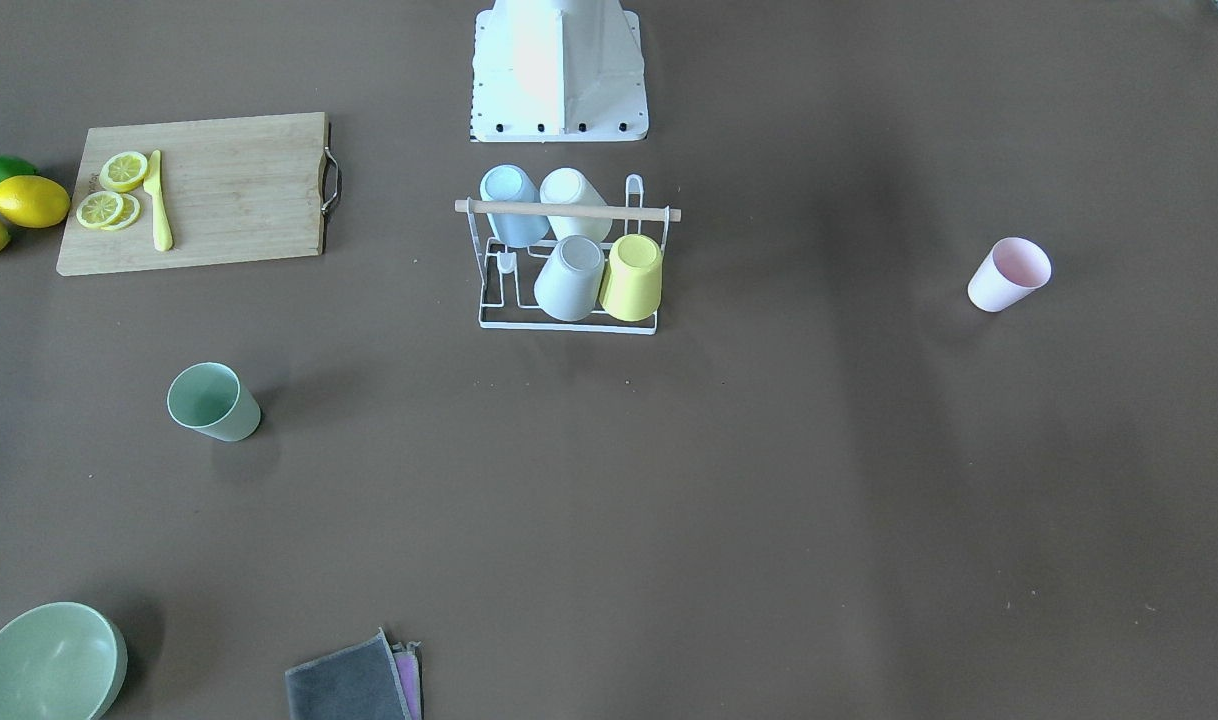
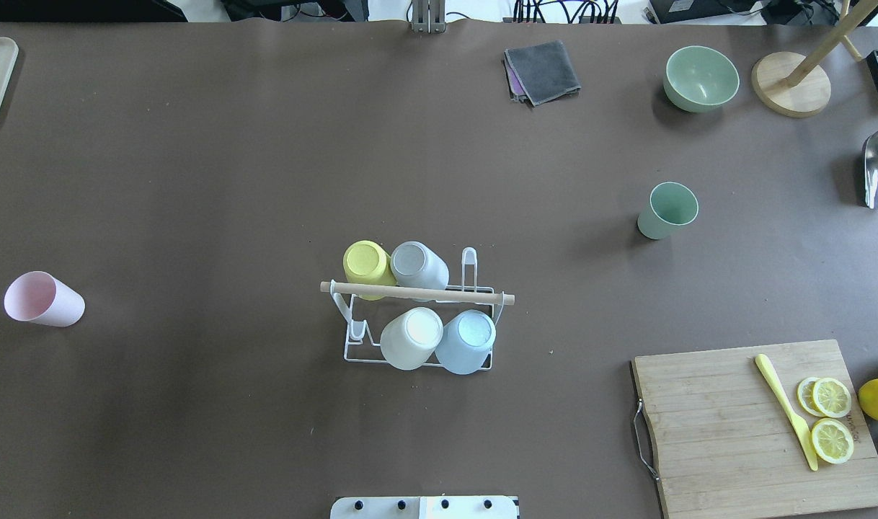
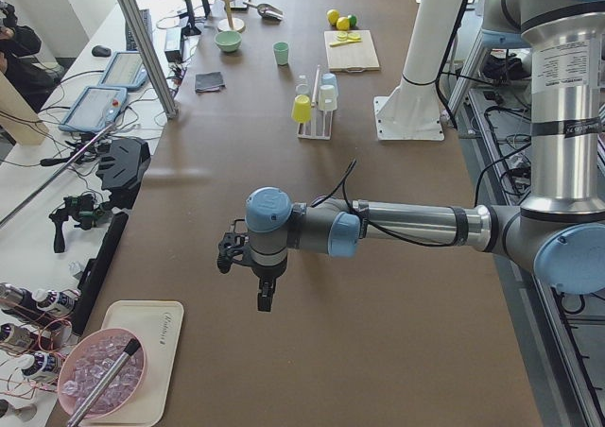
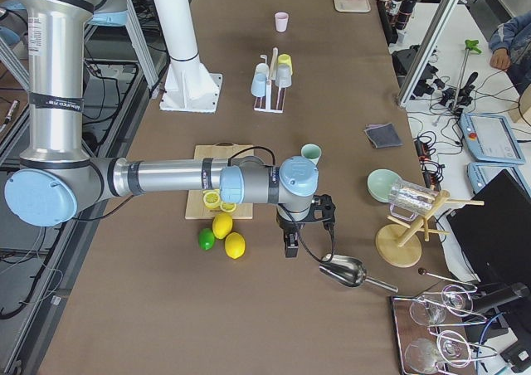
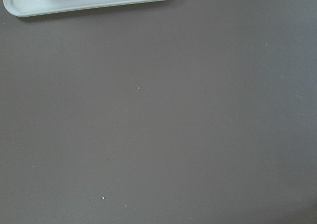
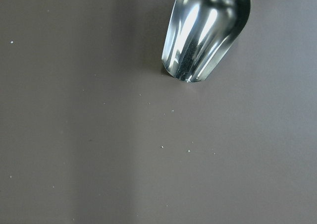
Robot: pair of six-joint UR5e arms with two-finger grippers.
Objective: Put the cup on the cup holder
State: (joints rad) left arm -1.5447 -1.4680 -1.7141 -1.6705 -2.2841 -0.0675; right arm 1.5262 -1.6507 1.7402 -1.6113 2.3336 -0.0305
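White cup holder [image 2: 417,292] bears four cups [image 2: 411,339], two cups [image 2: 668,210] stand loose; left hand [image 3: 264,302], right hand [image 4: 288,249]: both open and empty.

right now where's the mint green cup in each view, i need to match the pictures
Exterior front-facing: green cup at lower left, alone on the table.
Overhead exterior: upper right, below the green bowl.
Exterior left: far up the table, top centre.
Exterior right: centre.
Left wrist-mounted: not in it.
Right wrist-mounted: not in it.
Shared landmark: the cup holder, mid-table in all four exterior views.
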